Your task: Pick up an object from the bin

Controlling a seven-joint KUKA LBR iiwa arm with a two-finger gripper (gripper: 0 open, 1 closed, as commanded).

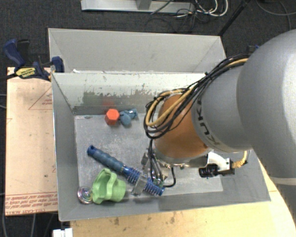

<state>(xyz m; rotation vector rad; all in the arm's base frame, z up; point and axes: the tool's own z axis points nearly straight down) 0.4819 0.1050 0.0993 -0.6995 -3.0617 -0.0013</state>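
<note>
My gripper (pixel 152 171) reaches down near the bin's front wall, right of centre, below the arm's orange cover. It is directly over the head end of a blue brush (pixel 113 162). The brush's handle runs up-left across the floor, and its blue bristles (pixel 153 188) stick out just in front of the gripper. A crumpled green soft thing (pixel 108 186) lies against the brush on its front left side. A small clear, purplish round thing (pixel 84 195) sits at the green thing's left edge.
Near the back wall lie a small orange block (pixel 112 116) and, touching its right side, a small blue-grey piece (pixel 128 116). Between them and the brush is bare bin floor. The arm covers the bin's right half.
</note>
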